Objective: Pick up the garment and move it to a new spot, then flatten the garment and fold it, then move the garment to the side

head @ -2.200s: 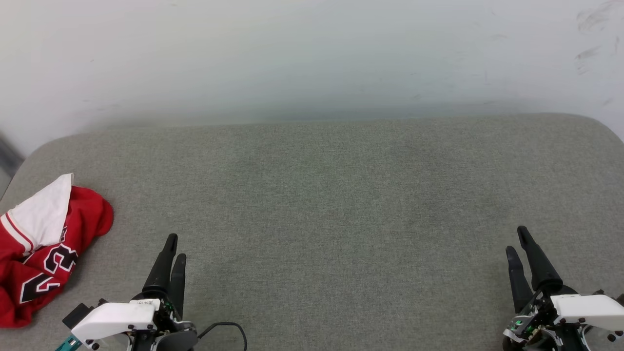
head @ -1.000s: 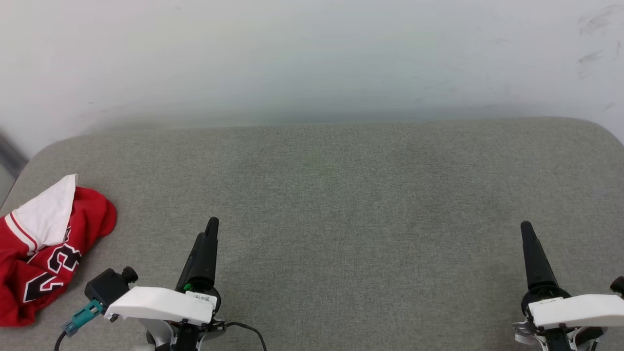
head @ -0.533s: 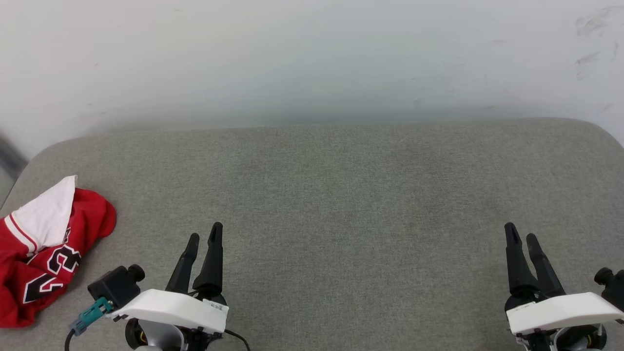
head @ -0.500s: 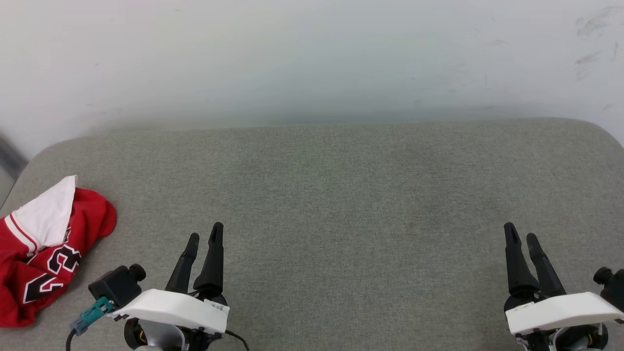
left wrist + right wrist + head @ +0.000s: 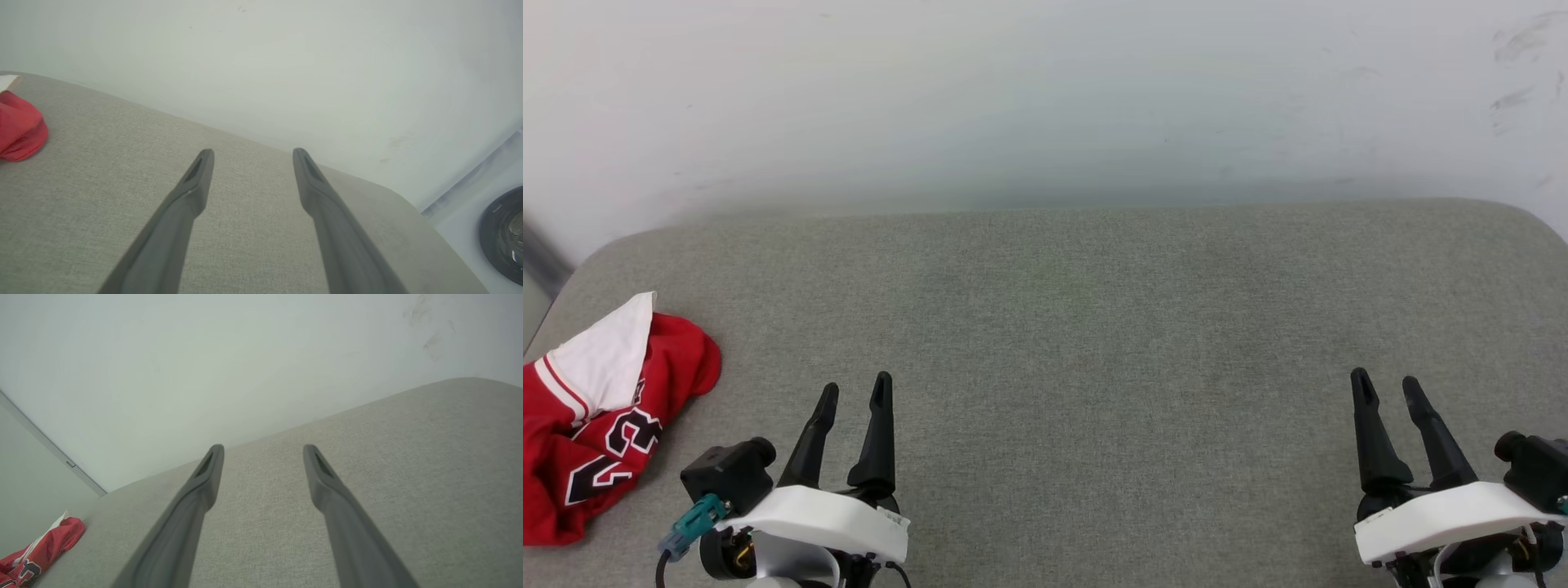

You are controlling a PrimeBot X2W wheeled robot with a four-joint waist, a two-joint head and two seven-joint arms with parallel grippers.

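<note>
Here the red jersey (image 5: 596,441) lies crumpled at the cushion's (image 5: 1094,327) left edge; left gripper (image 5: 855,384) and right gripper (image 5: 1384,378), fingers spread, hold nothing.

The left gripper (image 5: 855,384) sits low on the robot's left and the right gripper (image 5: 1384,378) low on its right, well apart from each other; each has its two dark fingers spread wide, pointing forward
</note>
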